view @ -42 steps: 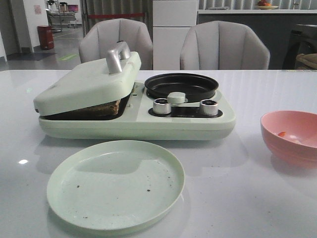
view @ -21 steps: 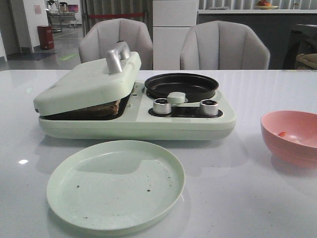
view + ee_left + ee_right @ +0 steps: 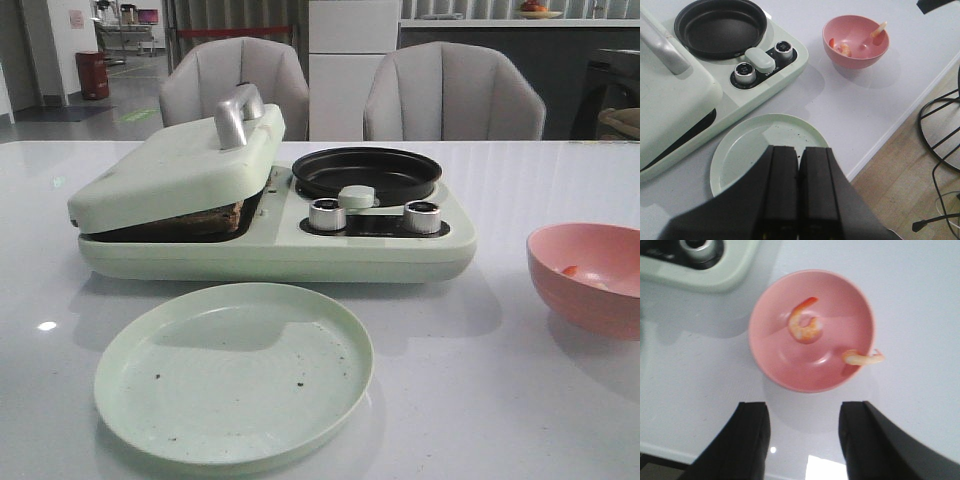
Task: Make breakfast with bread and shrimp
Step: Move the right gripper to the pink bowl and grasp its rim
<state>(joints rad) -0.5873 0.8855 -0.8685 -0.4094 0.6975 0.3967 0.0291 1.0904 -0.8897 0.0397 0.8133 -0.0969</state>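
Shrimp [image 3: 805, 325] is what I am after: one curled piece lies near the middle of the pink bowl [image 3: 770, 365], and a second one [image 3: 862, 357] rests up the wall at the rim with its tail poking over the edge. My right hand [image 3: 802, 440] hangs above the near side of the bowl, fingers partly open and holding nothing. My left hand [image 3: 799, 190] is pressed shut and empty, poised over the pale green plate [image 3: 740, 150], which carries only a few dark crumbs. The bread [image 3: 215, 217] sits in the grill side of the green breakfast maker [image 3: 400, 255], showing as a brown edge under the tilted lid [image 3: 175, 165], while the black pan [image 3: 366, 172] next to it has nothing in it. The risk, as I judge it, lies in the pick. These pieces are small, curved and probably slick, so a pinch that lands off centre could squirt the middle one up the bowl's slope. The rim piece looks easy to knock out onto the counter [image 3: 920, 300]. Coming down too close to the near wall, a finger could catch the rim and tip or shove the light bowl. The lid is propped on the bread, so any bump to the maker could shift it.
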